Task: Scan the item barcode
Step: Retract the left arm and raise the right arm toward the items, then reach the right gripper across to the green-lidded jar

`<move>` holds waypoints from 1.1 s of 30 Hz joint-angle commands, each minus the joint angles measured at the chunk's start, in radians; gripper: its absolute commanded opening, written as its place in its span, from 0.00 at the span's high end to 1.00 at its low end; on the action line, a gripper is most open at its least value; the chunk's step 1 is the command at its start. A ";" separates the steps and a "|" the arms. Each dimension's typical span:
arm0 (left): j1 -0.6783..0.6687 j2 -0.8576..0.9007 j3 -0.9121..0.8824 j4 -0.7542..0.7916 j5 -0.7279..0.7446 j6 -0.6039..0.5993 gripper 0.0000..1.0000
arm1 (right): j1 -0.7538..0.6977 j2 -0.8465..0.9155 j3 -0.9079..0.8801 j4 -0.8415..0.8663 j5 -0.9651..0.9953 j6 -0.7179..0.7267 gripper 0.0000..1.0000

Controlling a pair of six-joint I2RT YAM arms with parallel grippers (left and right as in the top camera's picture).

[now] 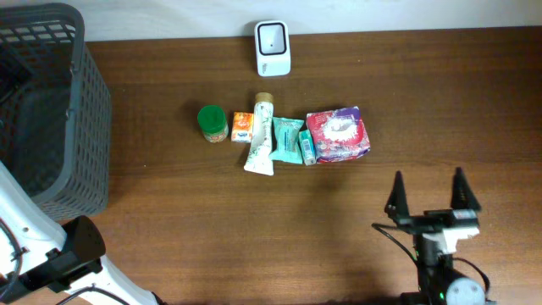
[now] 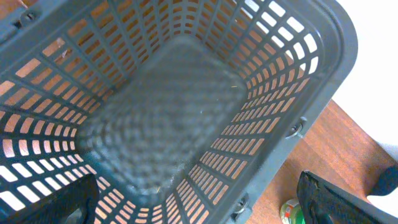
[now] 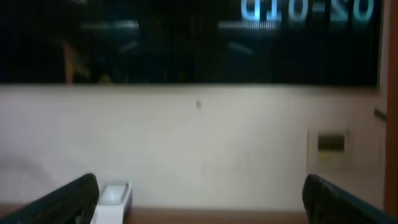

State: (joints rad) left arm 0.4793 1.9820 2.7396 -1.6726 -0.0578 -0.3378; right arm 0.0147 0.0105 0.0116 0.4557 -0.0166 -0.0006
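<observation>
Items (image 1: 286, 140), six; one scanner (image 1: 273, 48); one basket (image 1: 51, 110); left gripper (image 2: 199, 205) and right gripper (image 1: 428, 193) splayed, empty

From above, the basket (image 1: 85, 127) runs off the left edge. Print on the row of packets (image 1: 286, 138) is too small to read (barcodes included). The right wrist's view is blurred, the scanner (image 3: 113, 198) cut by its bottom edge.
</observation>
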 commanded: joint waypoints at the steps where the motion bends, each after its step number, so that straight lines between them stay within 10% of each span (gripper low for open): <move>1: 0.002 -0.011 0.001 0.002 -0.008 -0.010 0.01 | 0.005 -0.006 -0.006 0.274 -0.039 0.003 0.01; 4: 0.002 -0.011 0.001 0.002 -0.007 -0.010 0.01 | 0.005 0.037 0.089 0.367 -0.103 -0.148 0.01; 8: 0.002 -0.011 0.001 0.002 -0.008 -0.010 0.01 | 0.005 0.485 0.516 0.087 -0.324 -0.241 0.01; 15: 0.002 -0.011 0.001 0.002 -0.007 -0.010 0.01 | 0.014 1.402 1.590 -1.203 -0.814 -0.110 0.01; 17: 0.002 -0.011 0.001 0.002 -0.008 -0.010 0.01 | 0.014 1.505 1.590 -1.118 -0.973 -0.037 0.01; 21: 0.002 -0.011 0.001 0.002 -0.008 -0.010 0.01 | 0.159 1.634 1.594 -1.049 -0.559 0.298 0.01; 29: 0.002 -0.011 0.001 0.002 -0.007 -0.010 0.01 | 0.479 2.081 2.258 -1.583 -0.208 0.237 0.01; 33: 0.002 -0.011 0.001 0.002 -0.007 -0.010 0.01 | 0.554 2.210 2.297 -1.415 -0.214 0.246 0.01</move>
State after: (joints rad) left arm 0.4793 1.9762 2.7377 -1.6737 -0.0605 -0.3416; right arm 0.5438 2.2028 2.2795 -0.9974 -0.2436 0.2535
